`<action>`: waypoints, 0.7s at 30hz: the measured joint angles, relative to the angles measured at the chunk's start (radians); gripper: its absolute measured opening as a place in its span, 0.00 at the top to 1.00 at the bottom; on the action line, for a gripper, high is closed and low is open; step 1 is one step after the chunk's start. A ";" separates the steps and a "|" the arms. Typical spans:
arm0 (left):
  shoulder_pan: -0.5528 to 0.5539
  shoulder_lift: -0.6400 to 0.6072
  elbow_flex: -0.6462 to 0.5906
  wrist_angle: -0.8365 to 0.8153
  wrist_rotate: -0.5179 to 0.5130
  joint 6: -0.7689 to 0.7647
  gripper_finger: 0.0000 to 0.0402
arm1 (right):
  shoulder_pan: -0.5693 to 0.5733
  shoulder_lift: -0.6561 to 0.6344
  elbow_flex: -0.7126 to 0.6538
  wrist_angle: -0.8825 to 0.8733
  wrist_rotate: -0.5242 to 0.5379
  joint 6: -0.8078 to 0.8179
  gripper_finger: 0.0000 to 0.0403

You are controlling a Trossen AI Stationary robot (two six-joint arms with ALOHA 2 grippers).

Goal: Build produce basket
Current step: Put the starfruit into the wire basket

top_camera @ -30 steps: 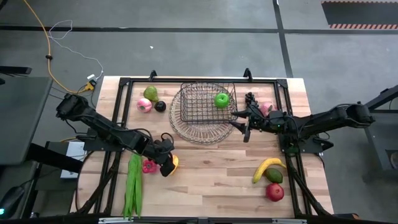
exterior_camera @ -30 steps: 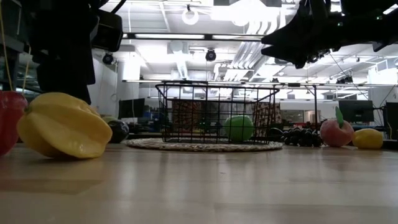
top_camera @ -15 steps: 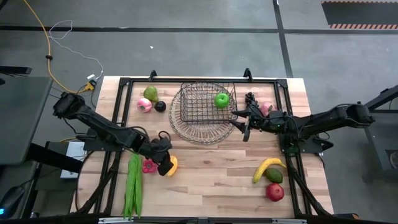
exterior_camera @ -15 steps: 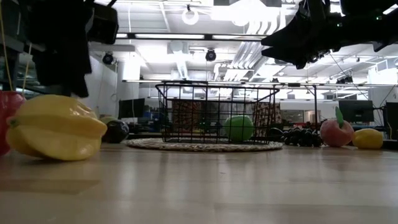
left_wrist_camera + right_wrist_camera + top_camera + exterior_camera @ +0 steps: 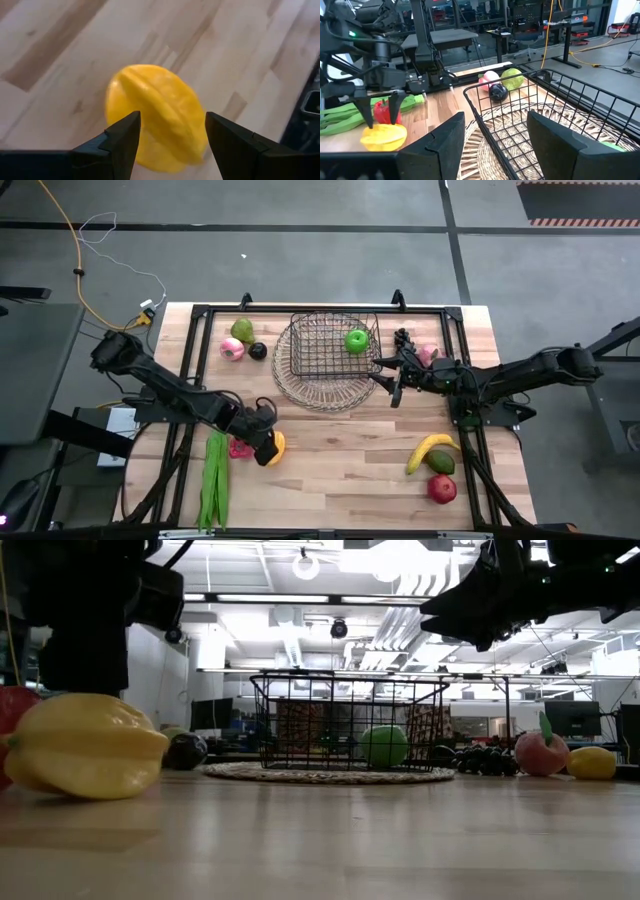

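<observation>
A yellow ridged fruit (image 5: pixel 274 445) lies on its side on the wooden table, left of centre. My left gripper (image 5: pixel 264 435) is open just above it, one finger on either side (image 5: pixel 172 145); I cannot tell if the fingers touch it. The wire basket (image 5: pixel 335 316) stands on a round woven mat (image 5: pixel 320 392) at the far middle, with a green apple (image 5: pixel 356 340) inside. My right gripper (image 5: pixel 393 383) is open and empty, in the air by the basket's right rim (image 5: pixel 495 150).
Green pods (image 5: pixel 214 475) and a red piece (image 5: pixel 238 447) lie by the yellow fruit. A pear (image 5: pixel 241 330), a pink piece (image 5: pixel 232 349) and a dark fruit (image 5: pixel 258 351) sit far left. Banana (image 5: pixel 430 450), green fruit (image 5: pixel 441 463) and red apple (image 5: pixel 442 488) lie near right.
The yellow fruit has tipped from a tilted pose to lying level and has shifted a little toward the table's left edge. My left gripper has stayed over it, shifting slightly with it.
</observation>
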 joint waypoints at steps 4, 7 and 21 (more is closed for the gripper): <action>-0.018 0.008 0.000 0.004 0.000 -0.020 0.47 | 0.000 0.000 0.000 -0.003 0.000 0.000 0.49; -0.025 0.009 0.000 0.003 -0.005 -0.026 0.47 | 0.000 0.000 0.000 -0.003 0.000 0.000 0.49; -0.024 0.009 0.000 0.002 -0.027 0.030 0.66 | 0.000 0.000 0.000 -0.003 0.000 0.000 0.49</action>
